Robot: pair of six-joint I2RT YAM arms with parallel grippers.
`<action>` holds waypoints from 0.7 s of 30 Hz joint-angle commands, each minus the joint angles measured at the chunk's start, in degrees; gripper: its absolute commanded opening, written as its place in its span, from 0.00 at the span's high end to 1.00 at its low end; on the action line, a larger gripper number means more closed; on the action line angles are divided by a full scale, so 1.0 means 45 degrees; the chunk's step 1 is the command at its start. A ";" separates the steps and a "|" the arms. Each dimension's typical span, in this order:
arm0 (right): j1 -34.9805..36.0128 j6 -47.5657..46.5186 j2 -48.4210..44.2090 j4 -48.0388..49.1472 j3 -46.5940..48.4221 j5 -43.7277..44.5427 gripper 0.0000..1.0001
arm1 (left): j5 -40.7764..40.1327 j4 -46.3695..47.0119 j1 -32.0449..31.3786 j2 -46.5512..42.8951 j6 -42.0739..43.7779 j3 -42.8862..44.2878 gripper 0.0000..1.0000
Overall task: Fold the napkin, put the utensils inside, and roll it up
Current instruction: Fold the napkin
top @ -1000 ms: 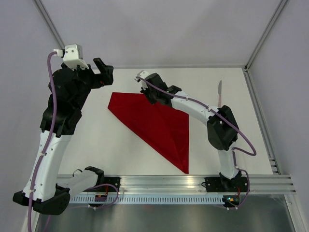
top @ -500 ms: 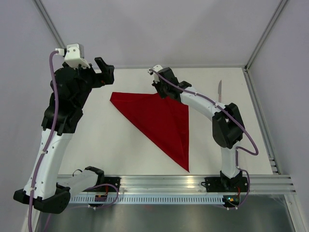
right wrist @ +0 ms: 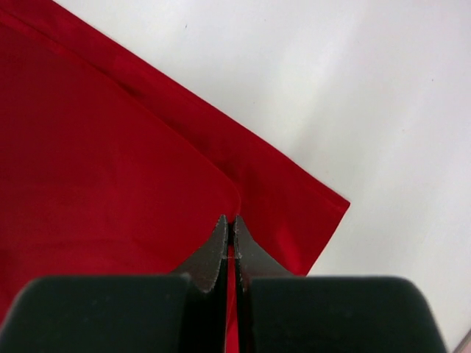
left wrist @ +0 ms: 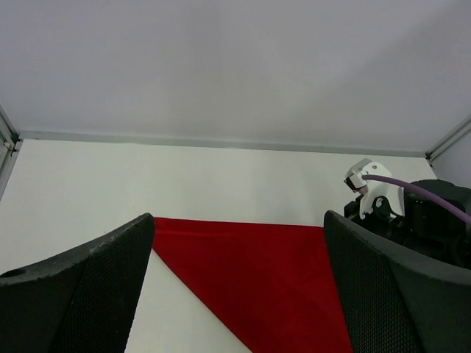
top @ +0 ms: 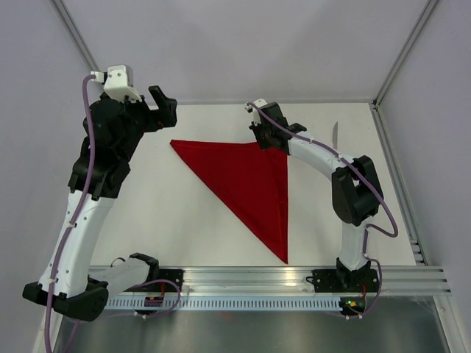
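The deep-red napkin (top: 250,184) lies folded as a triangle on the white table, one corner at the far left, one at the far right, one pointing toward the near edge. It also shows in the left wrist view (left wrist: 257,279) and the right wrist view (right wrist: 110,176). My right gripper (top: 266,141) is shut on the napkin's top layer, just short of the far right corner; its fingers (right wrist: 229,235) pinch the loose corner of that layer. My left gripper (top: 165,109) is open and empty, held above the table beyond the napkin's far left corner. A knife (top: 334,142) lies at the far right.
The enclosure's back wall (top: 243,51) and side walls ring the table. A metal rail (top: 280,278) runs along the near edge by the arm bases.
My right gripper has dragged the napkin's corner to the right, folding the top layer over toward the far right corner. The left arm has barely moved.
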 commanded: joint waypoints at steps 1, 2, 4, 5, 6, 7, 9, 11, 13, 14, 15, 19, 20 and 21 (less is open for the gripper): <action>0.0033 0.0291 -0.0968 0.0096 -0.0387 0.0044 1.00 | 0.0127 0.0495 0.0049 0.0081 0.0397 -0.0105 0.00; 0.0014 0.0272 -0.1007 0.0096 -0.0504 0.0083 0.99 | 0.0146 0.0515 0.0049 0.0101 0.0416 -0.0182 0.00; -0.0006 0.0272 -0.1007 0.0096 -0.0622 0.0103 1.00 | 0.0166 0.0515 0.0049 0.0140 0.0416 -0.0202 0.00; -0.0064 0.0272 -0.1007 0.0096 -0.0661 0.0103 1.00 | 0.0166 0.0573 0.0049 0.0159 0.0416 -0.0202 0.00; -0.0103 0.0272 -0.1007 0.0115 -0.0720 0.0122 0.99 | 0.0185 0.0574 0.0049 0.0179 0.0416 -0.0222 0.00; -0.0123 0.0272 -0.0969 0.0135 -0.0720 0.0142 1.00 | 0.0185 0.0574 0.0049 0.0218 0.0397 -0.0222 0.00; -0.0162 0.0272 -0.0929 0.0116 -0.0740 0.0161 1.00 | 0.0205 0.0593 0.0049 0.0257 0.0436 -0.0222 0.00; -0.0201 0.0213 -0.0851 0.0154 -0.0759 0.0239 1.00 | 0.0224 0.0593 0.0049 0.0257 0.0436 -0.0241 0.00; -0.0221 0.0174 -0.0812 0.0213 -0.0779 0.0317 1.00 | 0.0205 0.0613 0.0049 0.0276 0.0455 -0.0261 0.00; -0.0279 0.0174 -0.0831 0.0232 -0.0817 0.0337 1.00 | 0.0224 0.0613 0.0049 0.0257 0.0455 -0.0261 0.00; -0.0318 0.0135 -0.0793 0.0252 -0.0837 0.0337 1.00 | 0.0225 0.0613 0.0049 0.0296 0.0436 -0.0261 0.00; -0.0474 0.0116 -0.0812 0.0311 -0.0935 0.0337 1.00 | 0.0263 0.0671 0.0049 0.0374 0.0416 -0.0280 0.00; -0.0552 0.0135 -0.0831 0.0349 -0.0954 0.0337 1.00 | 0.0283 0.0672 0.0049 0.0374 0.0416 -0.0300 0.00; -0.0611 0.0116 -0.0812 0.0350 -0.0955 0.0337 1.00 | 0.0283 0.0672 0.0049 0.0394 0.0397 -0.0300 0.00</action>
